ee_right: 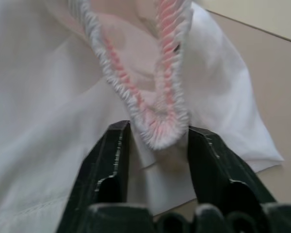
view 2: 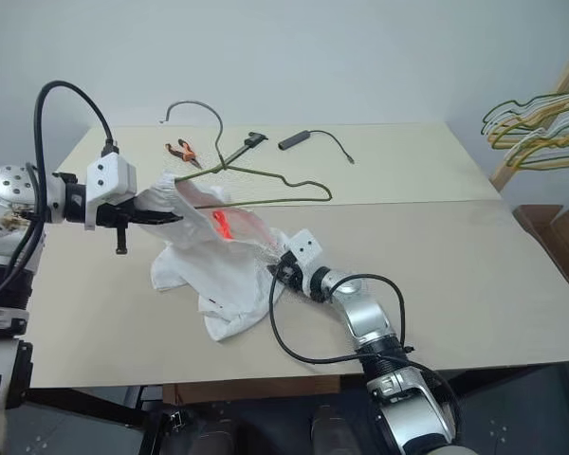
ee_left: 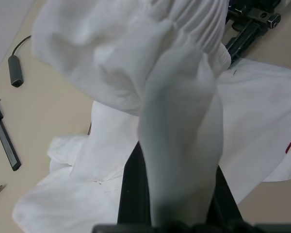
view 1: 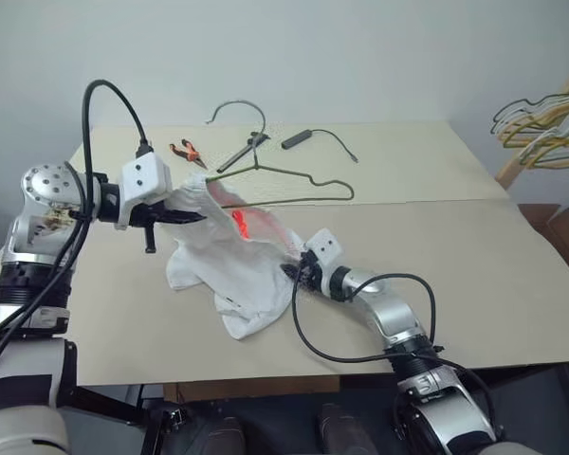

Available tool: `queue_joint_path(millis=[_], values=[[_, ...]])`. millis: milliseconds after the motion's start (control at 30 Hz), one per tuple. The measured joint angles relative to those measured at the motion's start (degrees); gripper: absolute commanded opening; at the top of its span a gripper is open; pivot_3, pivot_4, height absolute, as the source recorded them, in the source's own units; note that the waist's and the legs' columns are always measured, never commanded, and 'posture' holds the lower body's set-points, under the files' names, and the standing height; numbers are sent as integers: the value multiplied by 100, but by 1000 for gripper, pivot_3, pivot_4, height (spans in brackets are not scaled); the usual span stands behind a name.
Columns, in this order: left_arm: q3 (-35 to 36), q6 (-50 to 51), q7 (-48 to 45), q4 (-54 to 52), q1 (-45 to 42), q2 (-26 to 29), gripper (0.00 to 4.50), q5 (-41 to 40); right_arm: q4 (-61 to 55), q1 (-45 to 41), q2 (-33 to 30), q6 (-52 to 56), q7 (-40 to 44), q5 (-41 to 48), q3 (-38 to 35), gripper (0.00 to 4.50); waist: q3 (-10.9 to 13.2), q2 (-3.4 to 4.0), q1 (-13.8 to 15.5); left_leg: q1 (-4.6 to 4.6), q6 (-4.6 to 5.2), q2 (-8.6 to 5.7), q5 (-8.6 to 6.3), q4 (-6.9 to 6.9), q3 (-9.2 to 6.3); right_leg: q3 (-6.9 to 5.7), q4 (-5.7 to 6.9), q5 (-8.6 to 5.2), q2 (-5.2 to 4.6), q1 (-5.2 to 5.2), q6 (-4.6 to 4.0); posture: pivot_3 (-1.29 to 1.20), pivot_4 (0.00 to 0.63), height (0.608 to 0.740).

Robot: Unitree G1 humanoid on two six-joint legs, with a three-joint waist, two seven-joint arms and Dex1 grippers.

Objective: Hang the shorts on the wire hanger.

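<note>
The white shorts [view 1: 232,275] hang half lifted over the table, and their red-orange mark [view 1: 238,224] faces up. My left gripper [view 1: 192,214] is shut on the gathered waistband at the upper left and holds that end in the air. Its black fingers [ee_left: 133,194] show on either side of the cloth. My right gripper [ee_right: 157,145] sits low at the opposite end of the waistband, its jaws closing on the elastic fold [ee_right: 160,131]. The wire hanger [view 1: 303,173] reaches with one end into the lifted waistband of the shorts, and its hook curves towards the back.
Orange-handled pliers [view 1: 186,152], a black tool [view 1: 249,149] and a black cabled stick [view 1: 299,138] lie at the back of the table [view 1: 474,256]. A bunch of yellowish and grey hangers [view 1: 541,128] hangs at the far right.
</note>
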Motion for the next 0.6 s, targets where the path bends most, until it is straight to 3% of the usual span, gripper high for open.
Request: queue_joint_path(millis=[100, 133, 433, 600], values=[[0, 13, 5, -2, 18, 0, 0, 0, 54, -52, 15, -39, -60, 4, -89, 123, 0, 0, 0, 2, 0, 0, 0, 0, 0, 0, 2, 0, 0, 0, 0, 29, 46, 740], [0, 19, 8, -2, 19, 0, 0, 0, 54, -55, 19, -56, -62, 4, -97, 26, 0, 0, 0, 2, 0, 0, 0, 0, 0, 0, 2, 0, 0, 0, 0, 29, 46, 740], [2, 67, 42, -4, 19, 4, 0, 0, -188, 51, -57, -157, 78, 67, -137, 26, 0, 0, 2, -1, 0, 0, 0, 0, -1, 0, 1, 0, 0, 0, 0, 22, 50, 740], [131, 83, -52, -79, 269, 271, 0, -156, -418, 85, -674, -80, 558, 481, -475, 26, 1, 1, -5, -1, 0, 1, 0, 0, 1, 0, -2, -1, 0, 0, 1, 16, 61, 740]])
